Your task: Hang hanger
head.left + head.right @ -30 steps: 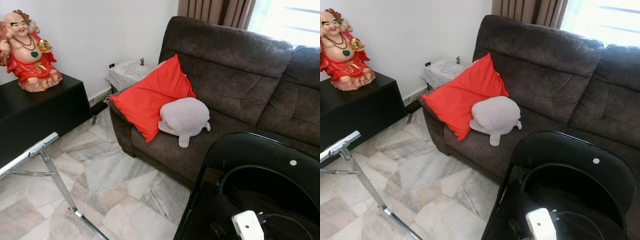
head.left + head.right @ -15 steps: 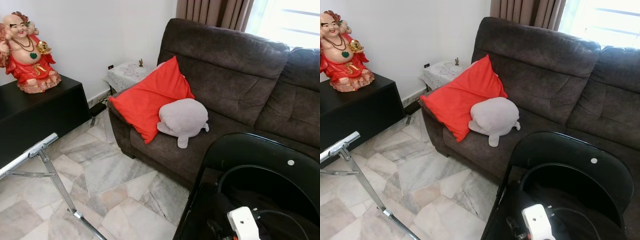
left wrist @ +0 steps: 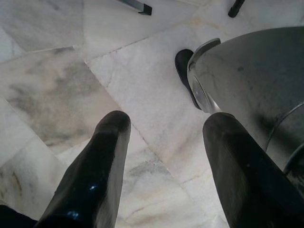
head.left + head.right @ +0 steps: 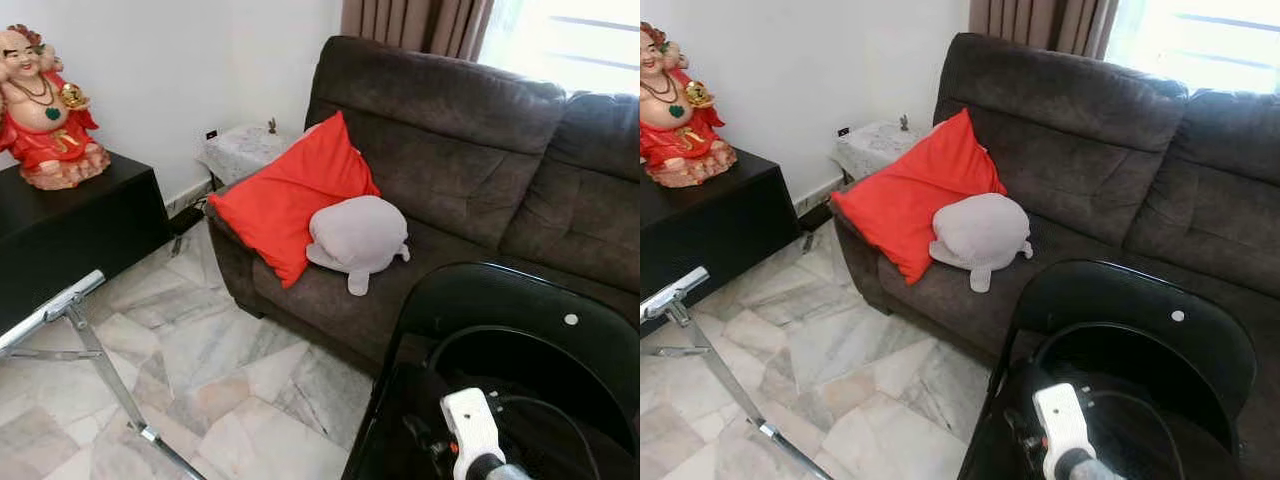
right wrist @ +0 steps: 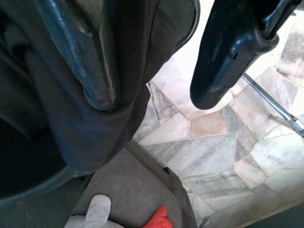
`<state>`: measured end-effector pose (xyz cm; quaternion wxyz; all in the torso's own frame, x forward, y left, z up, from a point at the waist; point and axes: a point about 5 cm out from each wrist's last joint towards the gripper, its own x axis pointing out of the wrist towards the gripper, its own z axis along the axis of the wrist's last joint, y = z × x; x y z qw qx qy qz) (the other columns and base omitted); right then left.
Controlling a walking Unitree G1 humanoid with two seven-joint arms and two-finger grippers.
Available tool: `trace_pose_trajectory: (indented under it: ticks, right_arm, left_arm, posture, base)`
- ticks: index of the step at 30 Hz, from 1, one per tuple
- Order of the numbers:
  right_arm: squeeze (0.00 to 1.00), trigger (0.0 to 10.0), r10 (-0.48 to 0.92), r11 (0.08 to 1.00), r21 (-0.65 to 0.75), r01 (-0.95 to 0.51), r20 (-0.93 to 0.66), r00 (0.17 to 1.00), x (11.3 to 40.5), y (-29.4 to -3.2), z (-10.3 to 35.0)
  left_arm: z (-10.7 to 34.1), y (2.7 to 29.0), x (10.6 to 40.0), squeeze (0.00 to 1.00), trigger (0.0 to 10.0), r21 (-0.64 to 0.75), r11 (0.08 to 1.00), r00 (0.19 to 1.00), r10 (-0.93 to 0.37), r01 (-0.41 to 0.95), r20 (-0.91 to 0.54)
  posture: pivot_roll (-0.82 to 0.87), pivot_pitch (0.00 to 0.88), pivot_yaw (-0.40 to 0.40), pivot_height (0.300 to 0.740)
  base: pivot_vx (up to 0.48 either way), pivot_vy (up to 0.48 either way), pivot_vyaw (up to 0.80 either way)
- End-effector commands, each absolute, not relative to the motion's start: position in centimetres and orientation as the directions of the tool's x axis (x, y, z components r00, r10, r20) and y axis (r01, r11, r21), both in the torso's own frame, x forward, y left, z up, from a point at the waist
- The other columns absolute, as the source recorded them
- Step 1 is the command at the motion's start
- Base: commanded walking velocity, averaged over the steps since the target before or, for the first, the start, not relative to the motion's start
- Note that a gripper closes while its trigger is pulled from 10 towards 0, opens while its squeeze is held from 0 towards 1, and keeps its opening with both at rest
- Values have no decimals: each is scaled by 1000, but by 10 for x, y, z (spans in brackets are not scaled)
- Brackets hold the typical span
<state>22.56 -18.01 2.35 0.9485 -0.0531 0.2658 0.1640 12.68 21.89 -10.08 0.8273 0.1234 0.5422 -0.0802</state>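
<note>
A black chair (image 4: 520,300) stands at the lower right, with dark clothing (image 4: 560,430) heaped on its seat. A thin black arc (image 4: 500,332) curves over that heap; I cannot tell whether it is the hanger. My right arm's white wrist block (image 4: 470,425) rises in front of the heap. In the right wrist view my right gripper (image 5: 152,97) is open, one finger (image 5: 85,57) against dark fabric (image 5: 57,128), nothing between the two. My left gripper (image 3: 166,123) hangs open over the marble floor. A silver rack bar (image 4: 50,308) slants at the lower left.
A brown sofa (image 4: 480,170) carries a red cushion (image 4: 290,195) and a grey plush (image 4: 357,235). A black cabinet (image 4: 90,230) with a red statue (image 4: 45,100) stands at left, and a lace-covered side table (image 4: 240,150) in the corner. Marble floor (image 4: 230,370) lies between.
The white wrist block has drifted left over the chair. The whole picture has shifted slightly with the camera.
</note>
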Motion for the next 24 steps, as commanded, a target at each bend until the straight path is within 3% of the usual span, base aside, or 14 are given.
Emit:
trace_pose_trajectory:
  ticks: [1, 24]
  right_arm:
    - [0, 10000, 295, 937, 1, -350, -542, 787, 224, -178, 17]
    - [0, 10000, 325, 928, -18, -373, -450, 832, 277, -171, 23]
  left_arm:
    - [-101, 220, 124, 0, 10000, 119, 951, 384, 0, 286, -923]
    - [-102, 219, 124, 0, 10000, 118, 953, 387, 1, 278, -922]
  posture:
    - [58, 0, 12, 740]
    - [90, 0, 16, 740]
  base:
    - [0, 0, 0]
    - [0, 0, 0]
